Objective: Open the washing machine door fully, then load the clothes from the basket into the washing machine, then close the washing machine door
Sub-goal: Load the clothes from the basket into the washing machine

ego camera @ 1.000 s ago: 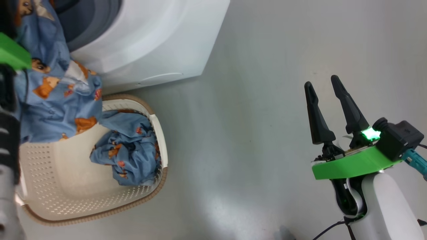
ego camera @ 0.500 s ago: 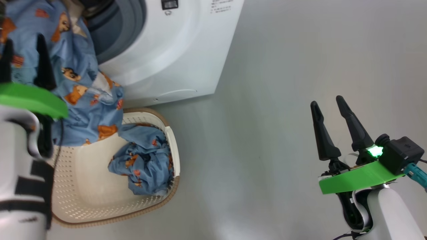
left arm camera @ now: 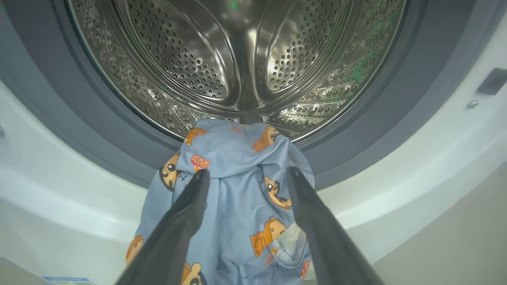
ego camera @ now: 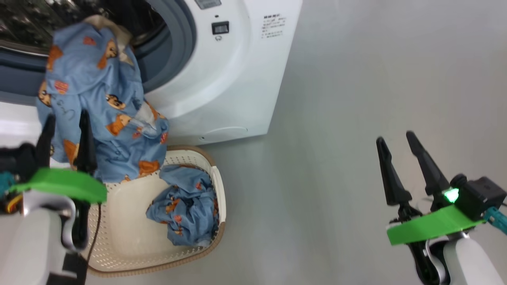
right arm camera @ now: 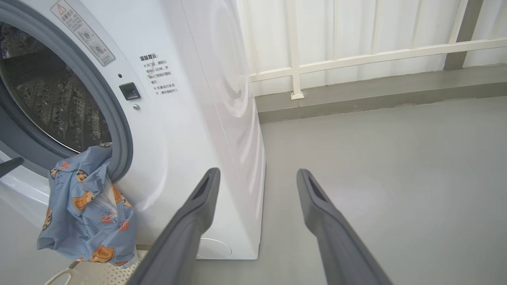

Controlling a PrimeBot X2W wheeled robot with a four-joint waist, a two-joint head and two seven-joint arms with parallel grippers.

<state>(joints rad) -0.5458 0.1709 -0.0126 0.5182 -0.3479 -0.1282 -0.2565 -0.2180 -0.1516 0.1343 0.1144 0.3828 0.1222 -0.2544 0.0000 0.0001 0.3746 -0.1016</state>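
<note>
Here, a light blue garment [left arm camera: 237, 190] printed with orange figures drapes over the washing machine [ego camera: 222, 79] lip, its lower end cut off in the left wrist view. The left pincer [left arm camera: 247, 173] and right pincer [right arm camera: 258, 173] both gape, clasping nothing.

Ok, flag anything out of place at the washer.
One blue garment hangs out of the washing machine mouth, draped over the gasket and down the front above the basket, not fully inside the drum. The left gripper is open.

On the washing machine [right arm camera: 222, 118] front I read a Chinese heading, 温馨提示 [right arm camera: 148, 57], smaller lines beneath too fine for me, about three o'clock of the drum opening [right arm camera: 39, 91], a warning-triangle sticker [right arm camera: 81, 33] with round pictograms at one o'clock, print illegible.
</note>
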